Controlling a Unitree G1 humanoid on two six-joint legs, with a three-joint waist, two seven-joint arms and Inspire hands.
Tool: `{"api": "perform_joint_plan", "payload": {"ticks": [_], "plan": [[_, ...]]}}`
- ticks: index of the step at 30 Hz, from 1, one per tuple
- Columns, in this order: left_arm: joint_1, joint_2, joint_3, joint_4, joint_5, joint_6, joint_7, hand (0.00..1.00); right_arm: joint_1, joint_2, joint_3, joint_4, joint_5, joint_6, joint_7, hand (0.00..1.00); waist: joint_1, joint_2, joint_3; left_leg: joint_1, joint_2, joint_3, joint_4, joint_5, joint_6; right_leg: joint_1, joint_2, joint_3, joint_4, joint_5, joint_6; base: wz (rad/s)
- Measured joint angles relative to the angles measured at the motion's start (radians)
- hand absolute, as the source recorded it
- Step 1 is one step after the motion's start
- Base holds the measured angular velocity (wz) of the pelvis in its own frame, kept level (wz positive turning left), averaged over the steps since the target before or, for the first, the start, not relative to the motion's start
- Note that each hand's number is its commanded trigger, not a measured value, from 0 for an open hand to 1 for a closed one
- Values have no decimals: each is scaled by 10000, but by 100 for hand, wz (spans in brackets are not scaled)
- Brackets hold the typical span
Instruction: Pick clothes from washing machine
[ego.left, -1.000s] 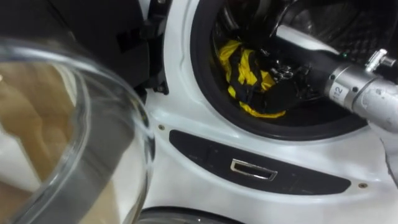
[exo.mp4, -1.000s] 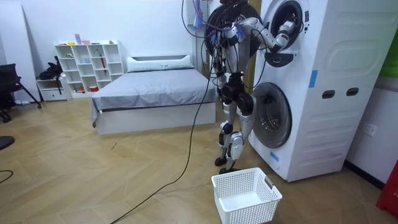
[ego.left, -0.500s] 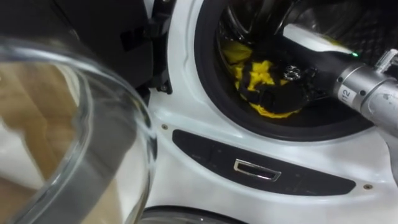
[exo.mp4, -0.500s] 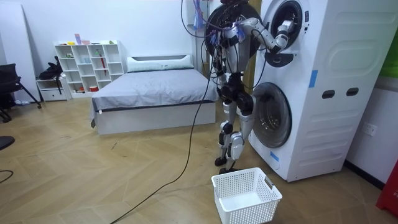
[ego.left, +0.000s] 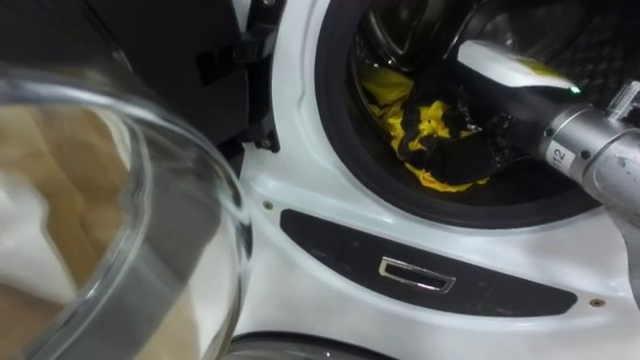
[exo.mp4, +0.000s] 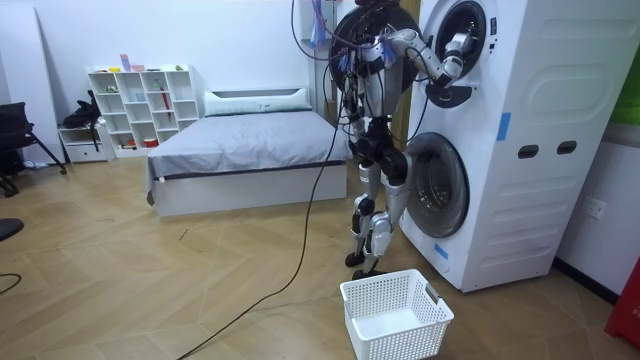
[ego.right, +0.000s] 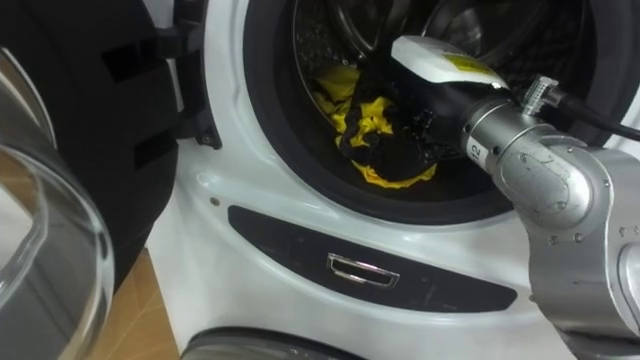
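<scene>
Evidently right robot hand (ego.left: 495, 130) is buried in yellow-black garment (ego.left: 420, 125) inside drum (ego.left: 385, 35) for pull-out; grip can't be told.

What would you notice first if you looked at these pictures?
The bright yellow-and-black cloth bunched in the upper washing machine's drum, with the robot's right hand in there at it. Next, the big glass door open on the left, and the white basket on the floor by the robot.
</scene>
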Motion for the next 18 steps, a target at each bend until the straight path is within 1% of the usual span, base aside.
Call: {"api": "perform_joint_plan", "payload": {"ticks": [3, 4, 5, 6, 9, 10, 12, 13, 14, 15, 16, 17, 18], "plan": [[-30, 0, 25, -3, -10, -27, 0, 0, 197, -1, -294, -113, 519, -4, -149, 100, 61, -10, -22, 20, 12, 95, -78, 2, 0, -31, 2, 73, -9, -2, 4, -7], [-16, 0, 26, -2, -24, -27, 1, 0, 279, -22, -411, -189, 844, 6, -198, 100, 66, -16, -53, 41, 14, 130, -76, 3, 2, -44, 0, 121, 3, -4, 7, -8], [-13, -3, 26, -2, -39, -41, 5, 0, 279, -134, -450, -247, 1232, 6, -237, 100, 54, 0, -86, 32, 19, 158, -58, 7, 6, -67, -2, 151, 28, -3, 7, -8], [-11, -8, 26, -1, -45, -73, 8, 0, 279, -190, -482, -333, 1411, 6, -236, 100, 49, 5, -103, 24, 21, 175, -59, 13, 11, -65, -2, 171, 41, -3, 7, -9], [53, -82, 232, -2, -102, -290, 21, 0, 303, -190, -807, -1004, 2396, -51, -279, 100, -13, 66, -139, 79, 38, 235, -97, 14, 14, 11, 4, 238, 56, 3, 11, -7], [84, -84, 275, -3, -108, -343, 29, 0, 382, -188, -1008, -1322, 2824, -146, -386, 100, -14, 81, -154, 117, 54, 301, -151, 13, 13, 13, 13, 300, 53, 4, 12, -11], [208, -93, 280, -3, -116, -450, 112, 0, 495, -170, -1347, -1610, 3485, -359, -741, 100, -83, 119, -151, 186, 46, 319, -202, 12, 14, 100, 10, 331, 40, 2, 15, -5], [330, -124, 278, -4, -113, -475, 171, 0, 616, -152, -1533, -1792, 3839, -468, -1175, 100, -177, 136, -157, 219, 33, 320, -201, 10, 16, 165, 8, 332, -1, -11, 37, 6], [401, -184, 276, -5, -113, -479, 276, 0, 772, -118, -1773, -1917, 4258, -598, -1614, 100, -272, 171, -143, 225, 34, 345, -131, -8, 34, 190, 13, 388, -9, -15, 44, 7], [419, -231, 276, -6, -114, -479, 318, 0, 890, -92, -1918, -1958, 4497, -685, -1827, 100, -280, 195, -126, 225, 38, 375, -81, -19, 46, 192, 24, 464, -8, -15, 44, 0], [470, -335, 278, -19, -114, -497, 343, 0, 1158, 43, -2191, -2042, 4955, -797, -2225, 100, -270, 268, -113, 233, 59, 450, -76, -47, 62, 177, 21, 503, -26, -16, 47, -5], [500, -380, 278, -22, -107, -544, 355, 0, 1362, 130, -2357, -2117, 5219, -845, -2420, 100, -270, 297, -110, 242, 60, 444, -76, -52, 70, 178, 19, 513, -28, -12, 54, -6], [618, -443, 276, -27, -82, -699, 368, 0, 1820, 217, -2655, -2234, 5713, -1019, -2806, 100, -286, 356, -113, 260, 61, 453, -73, -61, 85, 187, 16, 517, -36, 0, 74, -3]]}}
